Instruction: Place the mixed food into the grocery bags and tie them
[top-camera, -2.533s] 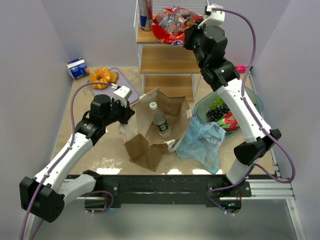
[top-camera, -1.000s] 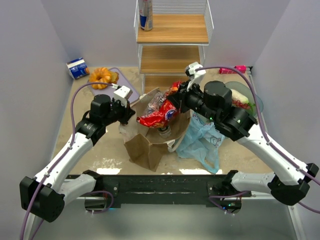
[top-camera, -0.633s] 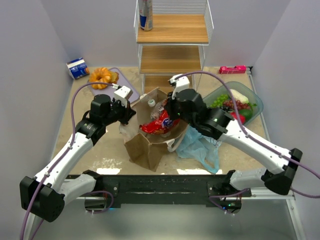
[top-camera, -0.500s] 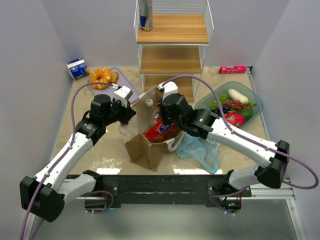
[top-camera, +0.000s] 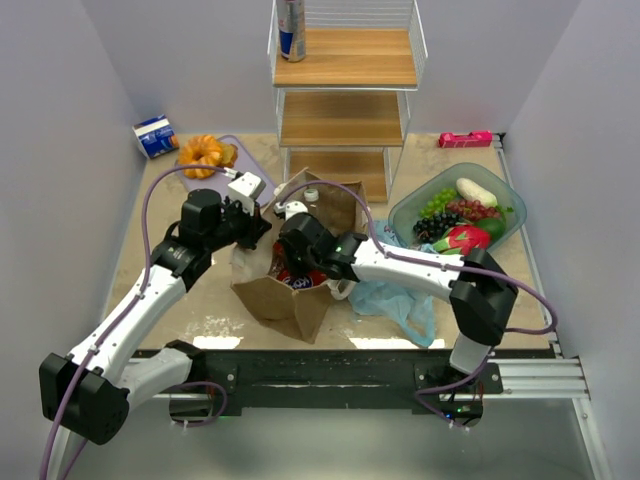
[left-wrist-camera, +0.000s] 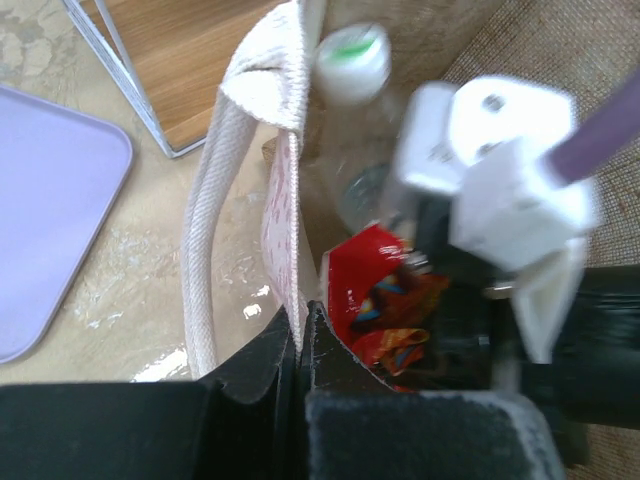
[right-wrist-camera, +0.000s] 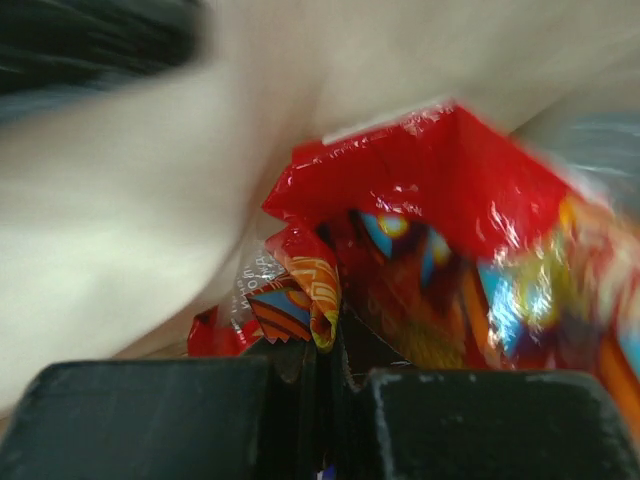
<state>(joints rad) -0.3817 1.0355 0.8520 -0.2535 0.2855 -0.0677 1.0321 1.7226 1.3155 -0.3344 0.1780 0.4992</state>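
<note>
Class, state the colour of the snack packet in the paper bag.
Snack packet: red with blue and orange print; the right wrist view shows it best.

Plain pale lavender-grey walls close in the left, far and right sides of a beige mottled tabletop. A white wire-framed shelf unit with three wooden shelves stands at the middle of the far edge. A black metal rail runs along the near edge. The light is soft and even.
</note>
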